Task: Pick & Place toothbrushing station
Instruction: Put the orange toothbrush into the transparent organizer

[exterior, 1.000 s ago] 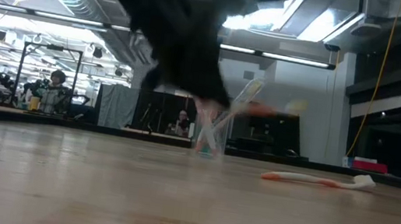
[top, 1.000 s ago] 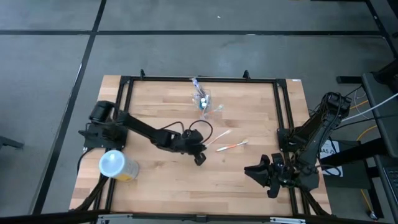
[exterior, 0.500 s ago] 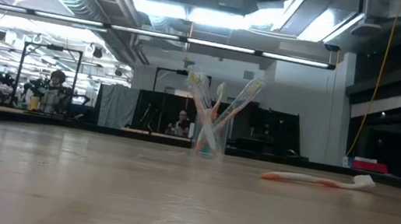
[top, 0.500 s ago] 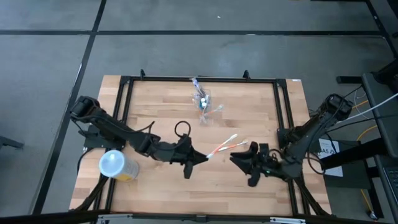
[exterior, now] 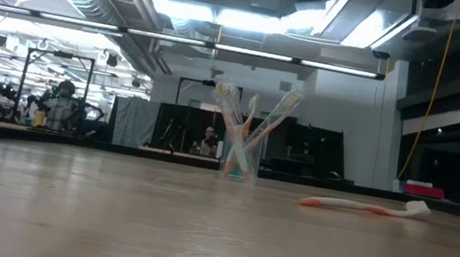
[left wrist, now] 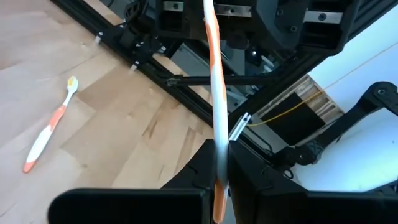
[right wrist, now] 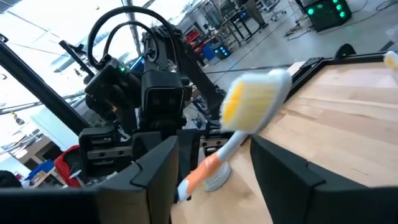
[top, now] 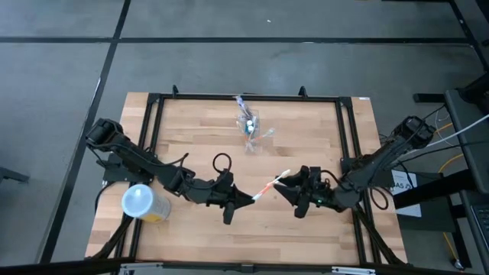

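Mid-table, L gripper (top: pixel 246 199) clamps an orange-white toothbrush (top: pixel 272 183); R gripper (top: pixel 284 189) open around its head; holder (top: pixel 250 127) near back edge.

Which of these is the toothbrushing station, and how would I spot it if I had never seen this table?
Look along the far edge of the wooden table, near its middle. There stands the toothbrushing station, a small clear cup with toothbrushes leaning out of it. Its see-through walls set it apart from the bigger yellow tub with a pale round lid near the left arm.
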### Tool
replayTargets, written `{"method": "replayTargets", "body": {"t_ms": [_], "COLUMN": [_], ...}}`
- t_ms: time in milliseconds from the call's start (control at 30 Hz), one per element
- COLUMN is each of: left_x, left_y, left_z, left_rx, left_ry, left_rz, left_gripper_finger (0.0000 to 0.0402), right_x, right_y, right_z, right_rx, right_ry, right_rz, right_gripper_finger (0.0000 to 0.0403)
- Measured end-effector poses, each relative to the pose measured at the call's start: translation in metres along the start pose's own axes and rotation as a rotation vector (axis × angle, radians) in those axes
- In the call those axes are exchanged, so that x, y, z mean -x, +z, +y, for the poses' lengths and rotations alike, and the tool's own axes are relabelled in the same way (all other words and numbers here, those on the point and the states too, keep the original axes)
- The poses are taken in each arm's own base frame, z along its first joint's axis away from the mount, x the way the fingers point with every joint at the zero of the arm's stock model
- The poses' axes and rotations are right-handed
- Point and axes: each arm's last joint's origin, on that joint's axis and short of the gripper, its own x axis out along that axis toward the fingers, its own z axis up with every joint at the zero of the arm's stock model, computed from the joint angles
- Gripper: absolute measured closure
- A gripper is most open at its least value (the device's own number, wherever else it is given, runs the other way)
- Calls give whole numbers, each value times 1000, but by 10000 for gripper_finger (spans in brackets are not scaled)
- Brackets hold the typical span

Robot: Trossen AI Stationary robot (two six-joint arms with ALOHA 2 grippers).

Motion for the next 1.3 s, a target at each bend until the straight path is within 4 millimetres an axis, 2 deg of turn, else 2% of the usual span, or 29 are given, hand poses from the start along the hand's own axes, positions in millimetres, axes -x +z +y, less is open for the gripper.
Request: {"method": "replayTargets", "body": {"t_ms": [133, 233, 567, 767, 900, 1000, 1200, 1300], "left_x": [0, 0, 0, 1, 3, 7, 30, 44], "left_y": [0, 0, 0, -1, -5, -15, -25, -23], "left_z": [0, 0, 1, 3, 7, 16, 20, 13], "left_rx": [1, 1, -24, -44, -77, -142, -219, -251], "left_ry": [-1, 0, 15, 72, 156, 237, 358, 376], "left_rz": [0, 0, 2, -17, -24, 72, 188, 154], "left_gripper_finger": [386, 386, 386, 373, 330, 293, 240, 234], "right_x": [-6, -9, -7, -6, -6, -3, 1, -7], "right_y": [2, 4, 3, 4, 8, 20, 39, 46], "right_z": [-3, -4, -2, 0, 2, 5, 3, -10], "right_rx": [0, -1, 19, 54, 103, 91, 178, 262], "right_ry": [11, 15, 52, 51, 60, 57, 29, -40], "right_rz": [7, 10, 29, 7, -20, -65, -104, -86], "right_gripper_finger": [211, 237, 386, 387, 388, 388, 388, 388]}}
